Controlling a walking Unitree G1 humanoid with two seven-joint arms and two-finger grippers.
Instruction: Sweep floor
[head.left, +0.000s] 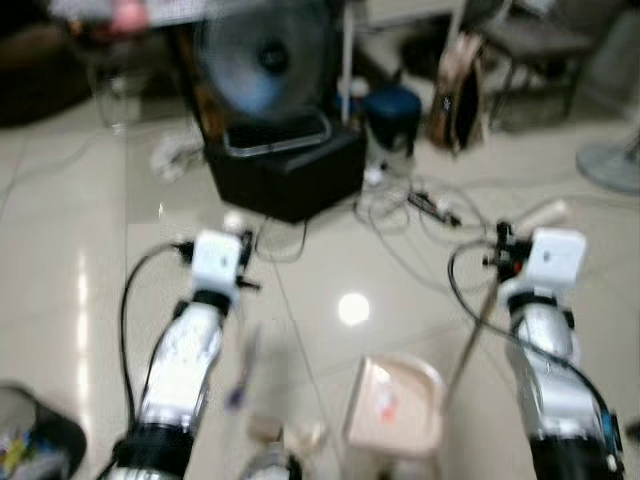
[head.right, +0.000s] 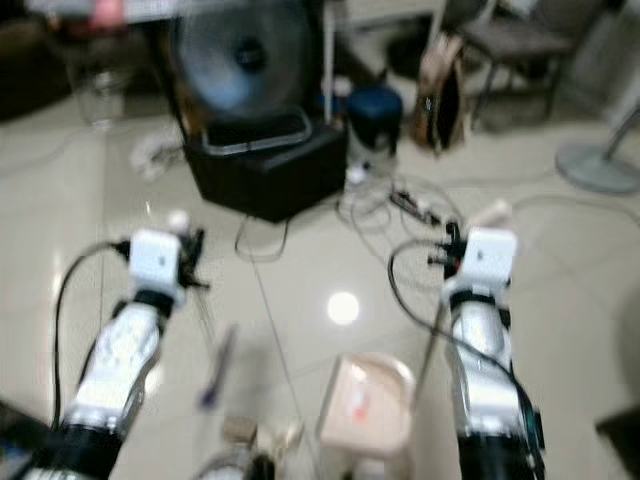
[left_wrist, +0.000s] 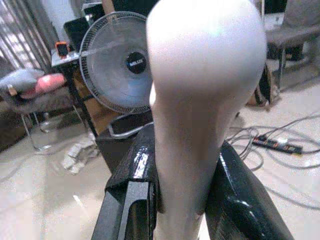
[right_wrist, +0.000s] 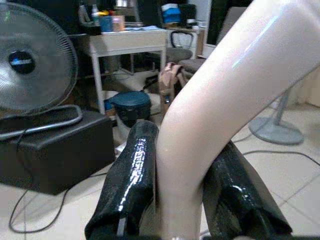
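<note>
Left wrist view shows the left gripper with its two black fingers pinching a pale cream handle, whose rounded end rises to the top of the frame. In the right wrist view the right gripper clamps a second cream handle, which bends toward the upper right corner.

In the head views, both blurred, the two silver arms reach forward at lower left and lower right. Between them, at bottom centre, a beige dustpan rests on the glossy tiled floor, and a thin shaft slants down beside the right arm. A faint purplish stick lies just right of the left arm; what it is cannot be told.

Open tile spreads across the middle. Its upper edge is crowded: a black box carrying a round fan, a tangle of cables with a power strip, a dark blue bucket, and a fan base at the right edge. A dark bin sits in the lower left corner.
</note>
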